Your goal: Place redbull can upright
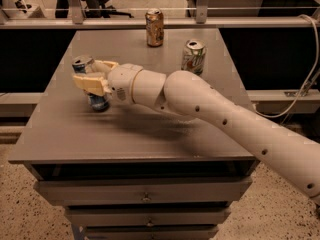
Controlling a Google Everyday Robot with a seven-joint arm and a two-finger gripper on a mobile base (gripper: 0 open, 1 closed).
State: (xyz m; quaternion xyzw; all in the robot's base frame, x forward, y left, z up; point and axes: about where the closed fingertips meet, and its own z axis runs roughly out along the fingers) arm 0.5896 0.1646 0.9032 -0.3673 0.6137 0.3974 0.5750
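The redbull can (98, 103), slim, blue and silver with a silver top, stands nearly upright on the left part of the grey table (140, 129), its base at the table surface. My gripper (89, 73) reaches in from the right, and its tan fingers (92, 84) are opening around the can's middle. The fingers hide the can's mid section; only its top and its bottom show.
A gold-brown can (154, 28) stands upright at the table's far middle. A white-and-green soda can (193, 57) stands to the right of it, behind my arm. The table has drawers below its front edge. A railing runs behind the table.
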